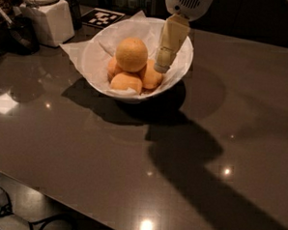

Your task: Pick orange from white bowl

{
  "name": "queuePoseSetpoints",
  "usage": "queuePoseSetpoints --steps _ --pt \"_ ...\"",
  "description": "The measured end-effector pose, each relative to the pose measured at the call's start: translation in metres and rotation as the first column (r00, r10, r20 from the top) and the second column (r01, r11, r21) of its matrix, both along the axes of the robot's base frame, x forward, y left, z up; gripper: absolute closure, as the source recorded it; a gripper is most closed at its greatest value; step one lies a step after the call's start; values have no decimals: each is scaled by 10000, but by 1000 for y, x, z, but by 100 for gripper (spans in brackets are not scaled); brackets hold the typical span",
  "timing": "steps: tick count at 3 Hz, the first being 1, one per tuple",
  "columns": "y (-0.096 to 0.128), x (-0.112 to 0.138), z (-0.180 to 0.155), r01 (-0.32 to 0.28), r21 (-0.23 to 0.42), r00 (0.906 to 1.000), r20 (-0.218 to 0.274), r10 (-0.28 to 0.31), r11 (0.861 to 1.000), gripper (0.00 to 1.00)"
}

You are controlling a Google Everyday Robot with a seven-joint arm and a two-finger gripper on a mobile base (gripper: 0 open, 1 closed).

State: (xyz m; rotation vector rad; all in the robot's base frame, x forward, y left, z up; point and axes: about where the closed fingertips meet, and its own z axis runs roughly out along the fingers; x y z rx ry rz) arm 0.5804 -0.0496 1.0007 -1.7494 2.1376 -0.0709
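The white bowl (183, 61), lined with crumpled white paper, stands at the back middle of the dark table. The orange (131, 54), large, round and pale yellow-orange, lies on top of several smaller, deeper-orange fruits (126, 81) in the bowl. My gripper (163, 64) hangs down from the top of the view over the right half of the bowl, its yellowish fingers pointing down. Its tip is just right of the orange, close to a small fruit (151, 77), and holds nothing that I can see.
A white square container (47, 19) with a jar on top stands at the back left. A black-and-white marker tag (102, 17) lies behind the bowl. A dark object (15, 33) is at the far left. The table's front edge (57, 199) runs across the lower left, cables below it.
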Motion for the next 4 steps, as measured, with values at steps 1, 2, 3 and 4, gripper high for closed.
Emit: queuePoseSetpoints --steps 1,2,3,4 --pt "25 24 -10 -180 -323 9997 177 186 9993 0" --pt "41 40 -22 -361 -659 9993 109 369 9972 0" --pt "52 51 -34 -502 -820 9987 -145 491 9954 0" --pt "59 58 -45 -603 -890 9977 -366 572 9942 7"
